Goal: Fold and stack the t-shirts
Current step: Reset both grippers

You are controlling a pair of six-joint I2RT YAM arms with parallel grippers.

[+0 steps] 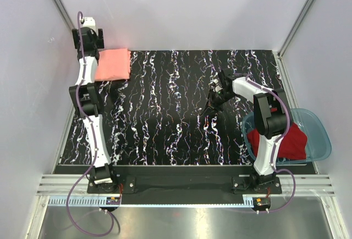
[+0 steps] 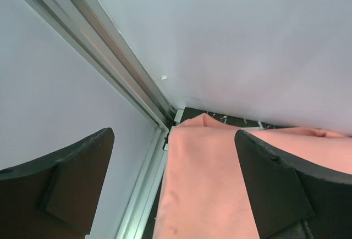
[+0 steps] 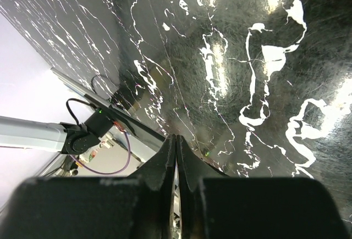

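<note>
From above, my left end effector (image 1: 88, 37) hangs at the far-left corner of the surface (image 1: 165, 140), right over the left side of the salmon-pink t-shirt (image 1: 114, 64). That shirt lies folded into a flat block, its edges square with the surface's edges and its slightly longer side running along the far edge. My left arm crosses its left part. My right end effector (image 1: 212, 103) hovers over bare surface right of the middle, well apart from both shirts. The dark red t-shirt (image 1: 286, 140) sits crumpled in the blue basin (image 1: 322, 134) at the near-right corner, partly hidden behind my right arm and with no clear axis. In the left wrist view my fingers (image 2: 71, 184) are spread wide and hold nothing. The pink cloth lies below and between them, beside the metal frame rail (image 2: 110, 52) where the walls meet. In the right wrist view my fingertips (image 3: 170, 156) are pressed together, pinching nothing, above the black marbled surface.
</note>
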